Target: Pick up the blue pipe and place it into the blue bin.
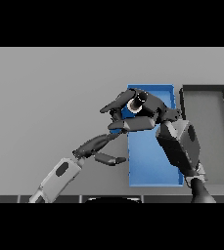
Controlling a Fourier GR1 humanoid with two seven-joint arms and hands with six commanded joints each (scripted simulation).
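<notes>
The blue bin (pixel 152 161) lies right of the table's middle, long side running away from me. My right hand (pixel 145 111) hovers over the bin's far left corner, its arm coming up from the lower right across the bin. Its fingers (pixel 114 105) and thumb are curled round a blue pipe (pixel 127 113) with a white end, of which only a small piece shows between them. My left hand (pixel 98 145) reaches in from the lower left with straight fingers and the thumb spread, just left of the bin's edge and below the right hand. It holds nothing.
A dark grey bin (pixel 209 136) stands right beside the blue bin, on its right. The grey table (pixel 45 97) stretches to the left and to the far side.
</notes>
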